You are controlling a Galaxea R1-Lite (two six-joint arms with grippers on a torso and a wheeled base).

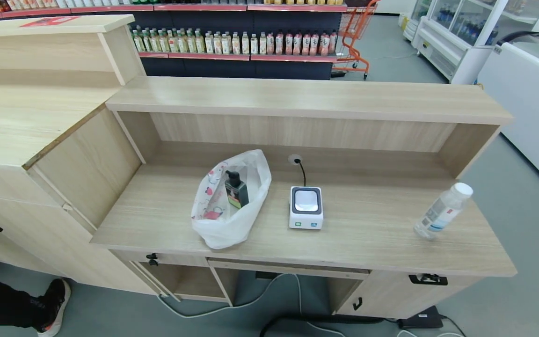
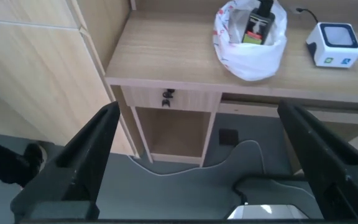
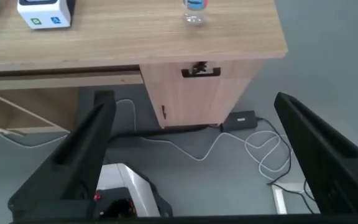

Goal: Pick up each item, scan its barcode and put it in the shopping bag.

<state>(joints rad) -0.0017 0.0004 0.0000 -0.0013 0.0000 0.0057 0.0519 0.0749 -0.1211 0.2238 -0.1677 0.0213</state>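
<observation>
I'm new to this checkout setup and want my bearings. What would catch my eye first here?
A white shopping bag lies open on the counter, a dark bottle inside it. Right of it sits the small white scanner, and a clear white-capped bottle stands alone near the counter's right end.

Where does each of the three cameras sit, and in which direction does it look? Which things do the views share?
Head view: high on the robot, facing forward and down at the counter, shopping bag, scanner and clear bottle.
Left wrist view: before the counter's left part, facing the shopping bag; open left gripper in front.
Right wrist view: before the counter's right part, facing the clear bottle; open right gripper in front.
Shared: the scanner in all three.
</observation>
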